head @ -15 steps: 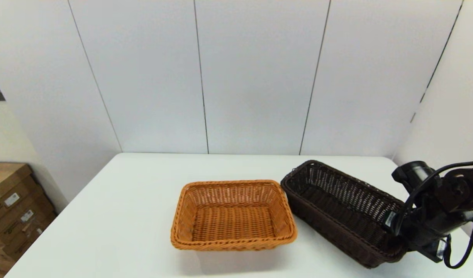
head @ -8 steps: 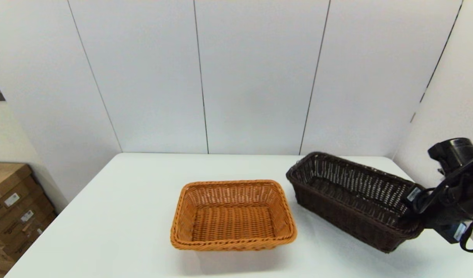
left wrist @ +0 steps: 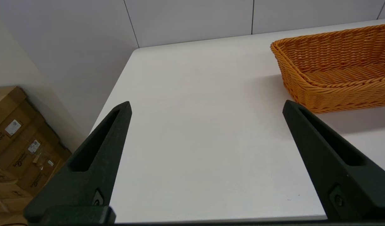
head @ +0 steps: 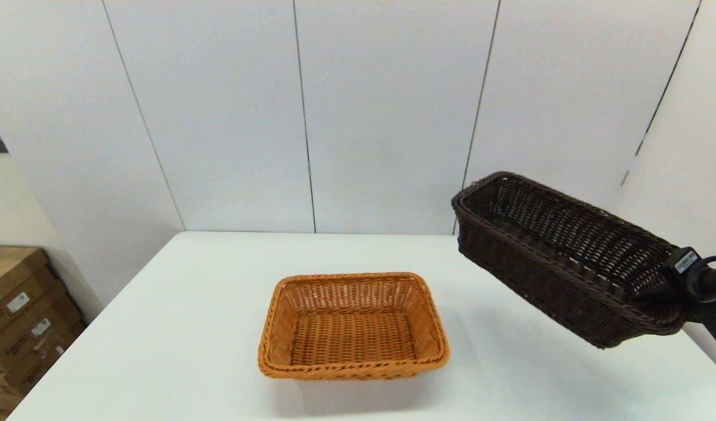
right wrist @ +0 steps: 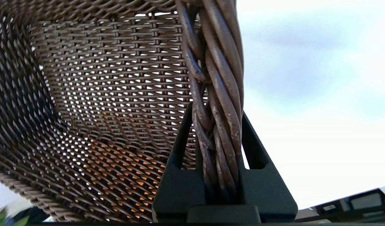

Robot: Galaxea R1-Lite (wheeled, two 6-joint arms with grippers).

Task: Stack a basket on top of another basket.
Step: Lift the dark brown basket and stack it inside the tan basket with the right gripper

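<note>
The dark brown basket (head: 562, 257) hangs in the air at the right, above the table, tilted with its far end highest. My right gripper (head: 664, 292) is shut on its braided rim (right wrist: 219, 94) at the near right end; the fingers (right wrist: 179, 147) clamp the braid from both sides. The orange-tan basket (head: 352, 324) stands flat on the table's middle, to the left of and below the lifted one. Its orange weave shows through the dark mesh in the right wrist view. My left gripper (left wrist: 206, 110) is open over bare table, left of the orange-tan basket (left wrist: 337, 66).
The white table (head: 176, 327) has its left edge near stacked cardboard boxes (head: 18, 316) on the floor. A panelled wall stands behind the table and along its right side.
The right gripper has lifted the dark brown basket off the table, up and slightly right. The orange-tan basket has not moved.
</note>
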